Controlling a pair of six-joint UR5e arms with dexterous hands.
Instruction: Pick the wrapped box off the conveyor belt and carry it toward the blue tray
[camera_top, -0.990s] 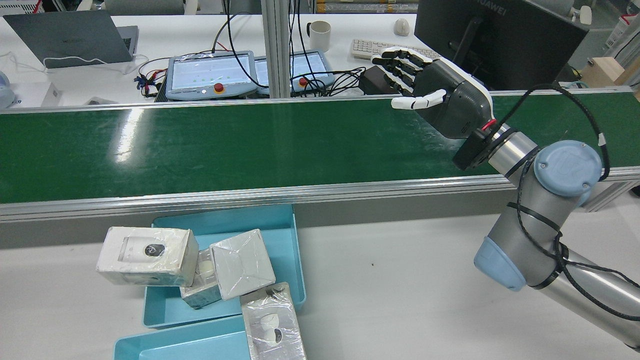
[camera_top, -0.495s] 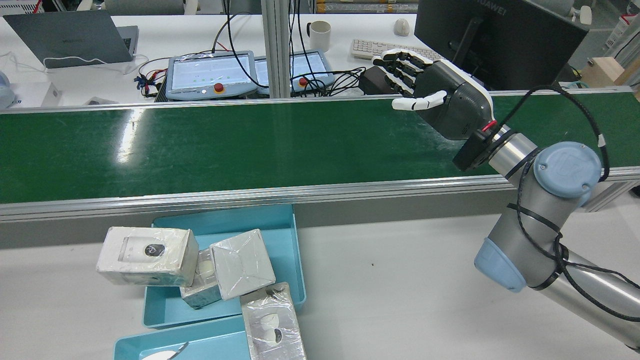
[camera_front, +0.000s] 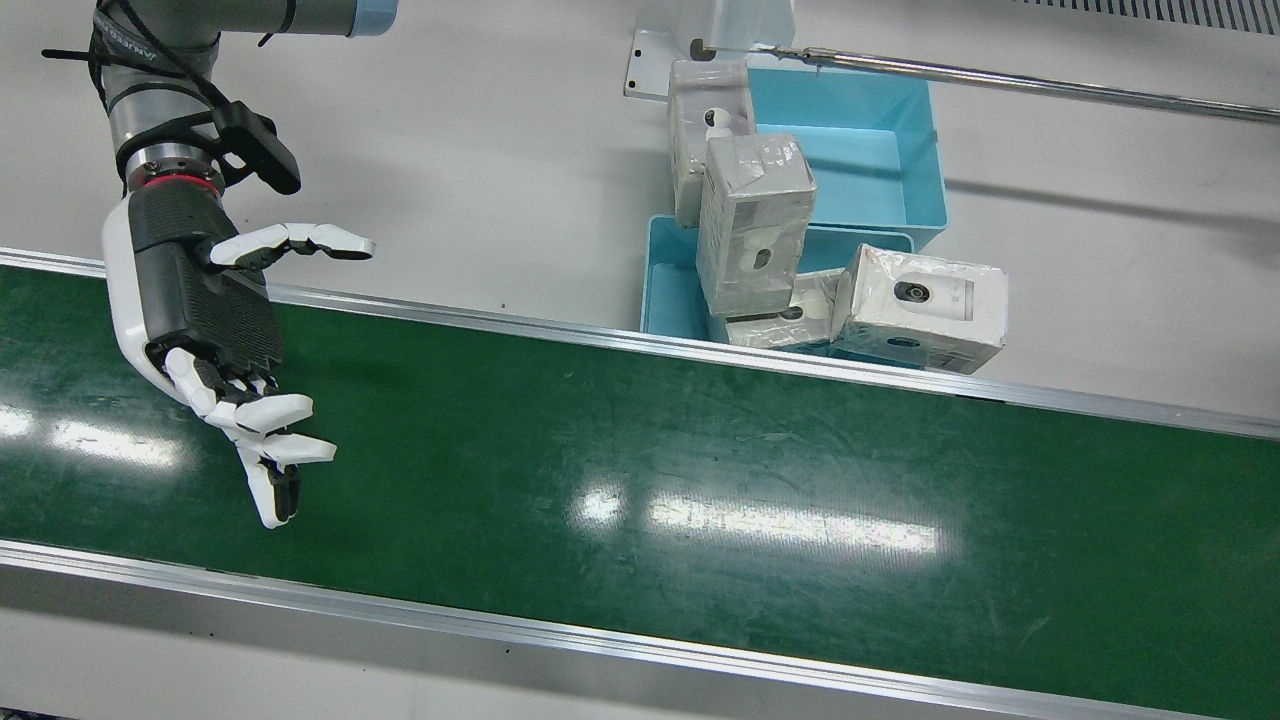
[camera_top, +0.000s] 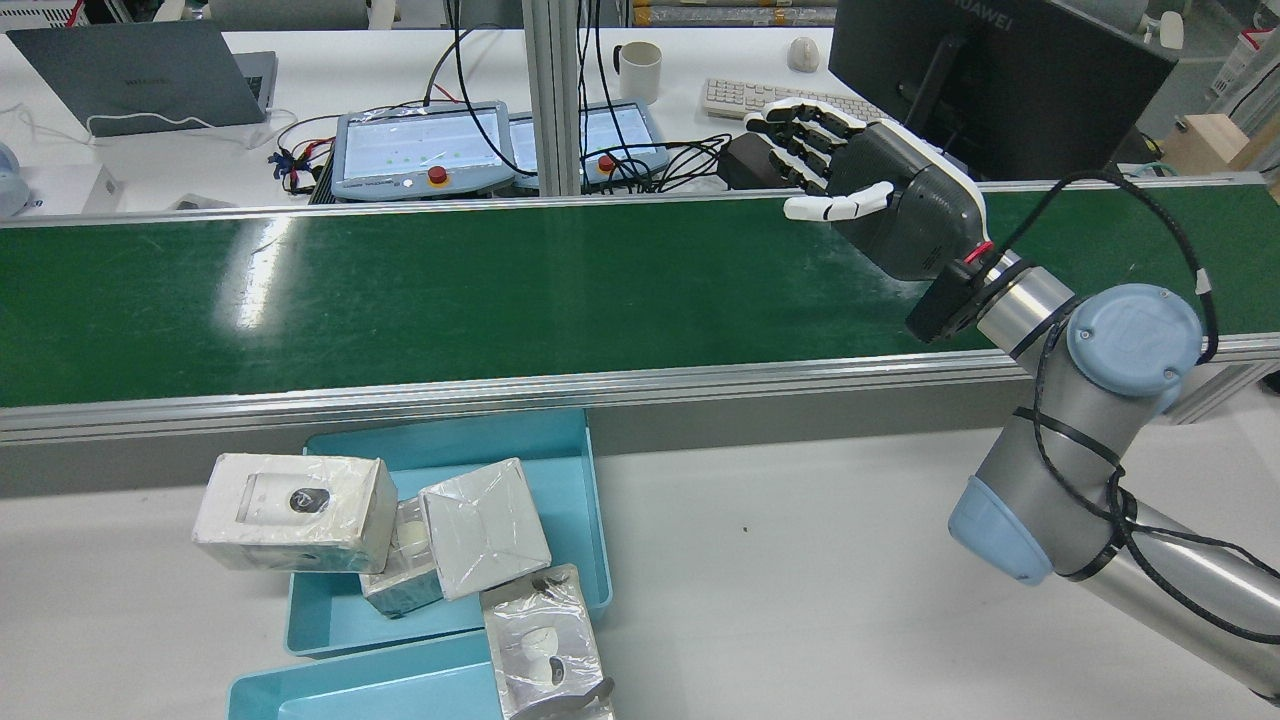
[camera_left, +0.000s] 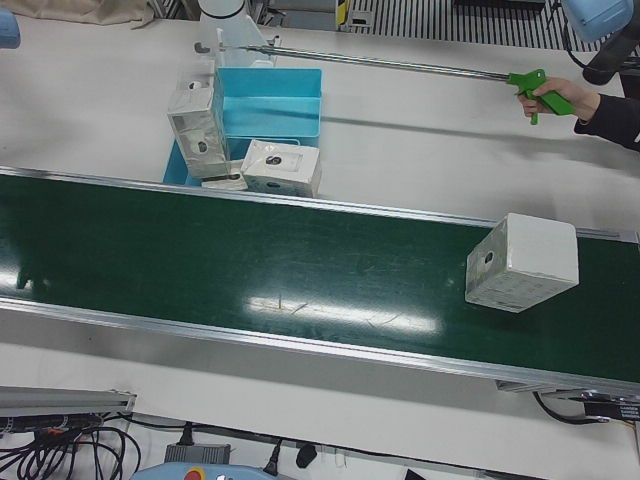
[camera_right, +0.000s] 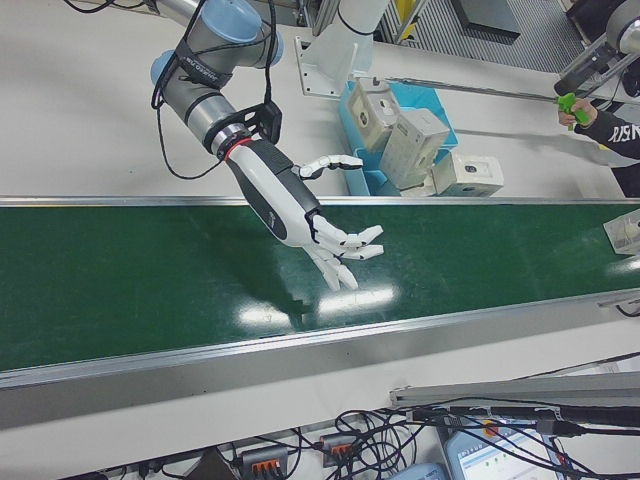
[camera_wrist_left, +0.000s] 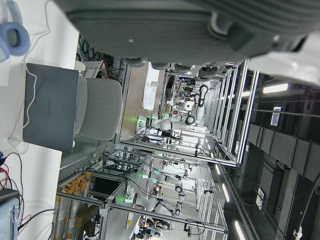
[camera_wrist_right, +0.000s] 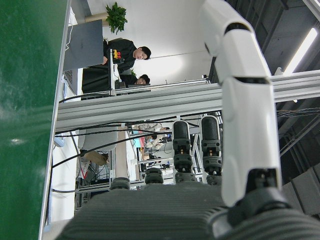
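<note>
Over the green conveyor belt (camera_front: 640, 480) the right hand (camera_front: 205, 330) hovers palm sideways, fingers (camera_front: 270, 455) spread, holding nothing. Wrapped box (camera_left: 522, 262) sits on the belt far down its length, well apart from that hand, seen only in the left-front and right-front views. Blue tray (camera_front: 868, 150) on the white counter (camera_front: 480, 150) beside the belt, with a second tray (camera_top: 345, 610) touching it; four wrapped boxes (camera_front: 752, 222) piled in and against them. Left hand (camera_wrist_left: 200, 30): only a close blur of it shows, state cannot be told.
</note>
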